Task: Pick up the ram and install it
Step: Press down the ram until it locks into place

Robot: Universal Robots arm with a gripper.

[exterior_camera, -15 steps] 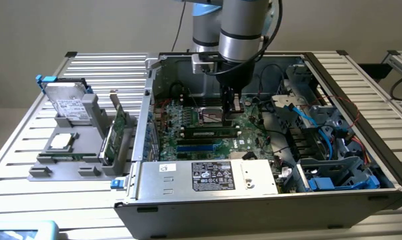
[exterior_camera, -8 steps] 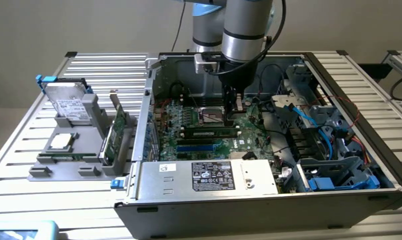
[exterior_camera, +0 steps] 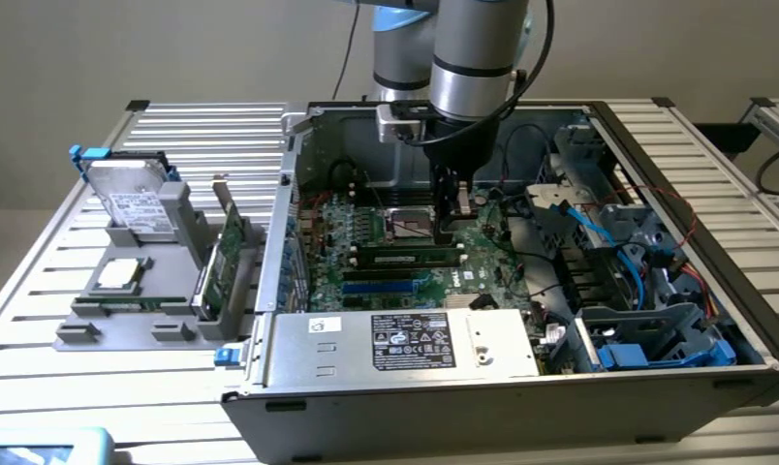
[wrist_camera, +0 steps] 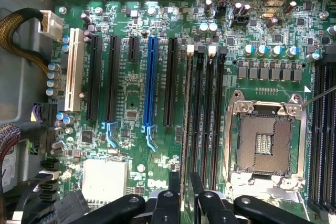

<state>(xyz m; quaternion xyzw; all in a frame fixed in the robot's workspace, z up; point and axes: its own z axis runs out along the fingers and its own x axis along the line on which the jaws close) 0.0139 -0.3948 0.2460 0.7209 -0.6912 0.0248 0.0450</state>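
The ram (exterior_camera: 409,259) is a long green stick with dark chips. It lies seated in a black motherboard slot just in front of the CPU socket (exterior_camera: 409,229). In the wrist view the ram (wrist_camera: 186,108) shows edge-on as a thin line in the memory slot farthest from the socket (wrist_camera: 265,142). My gripper (exterior_camera: 457,215) hangs above the ram's end towards the exterior view's right. In the wrist view the gripper (wrist_camera: 185,179) has its black fingertips (wrist_camera: 175,182) a little apart, one on each side of the ram's line and higher than it. Nothing is held.
The open computer case (exterior_camera: 648,145) walls in the motherboard. A metal box with a label (exterior_camera: 409,341) stands at its front and blue cables (exterior_camera: 597,232) lie on the exterior view's right. Outside the case, a grey rack (exterior_camera: 79,334) holds a hard drive (exterior_camera: 138,203), a processor (exterior_camera: 121,274) and a tall green card (exterior_camera: 228,257).
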